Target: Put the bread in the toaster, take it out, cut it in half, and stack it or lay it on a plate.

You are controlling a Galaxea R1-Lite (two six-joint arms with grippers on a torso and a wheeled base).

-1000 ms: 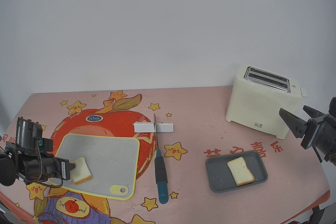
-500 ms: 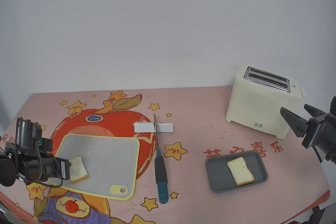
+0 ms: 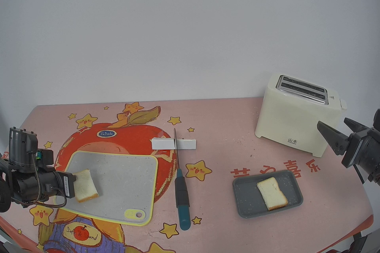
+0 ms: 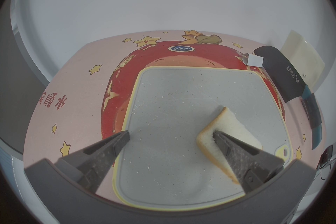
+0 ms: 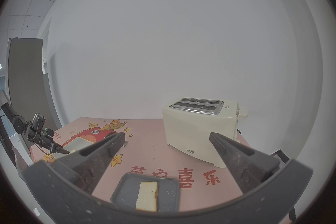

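A half slice of bread [image 3: 86, 185] [image 4: 235, 127] is just over the left part of the grey cutting board [image 3: 118, 178] [image 4: 182, 95]. My left gripper [image 3: 71, 185] [image 4: 171, 139] is nearly closed low over the board, pinching the bread between its fingers. A second half slice [image 3: 272, 193] [image 5: 147, 196] lies on the dark grey plate [image 3: 245, 186] [image 5: 168, 182]. The cream toaster [image 3: 297, 115] [image 5: 199, 126] stands behind the plate, both slots showing no bread. My right gripper [image 3: 331, 124] [image 5: 166, 137] hangs open, holding nothing, beside the toaster at the table's right edge.
A knife with a teal and black handle [image 3: 181, 190] [image 4: 283, 72] lies between board and plate, its blade on a white rest [image 3: 174, 143] [image 4: 254, 60]. The table's front edge runs close below the board and the plate.
My left gripper has closed on the bread half and risen slightly, and the bread has come up with it. The right arm has kept still.
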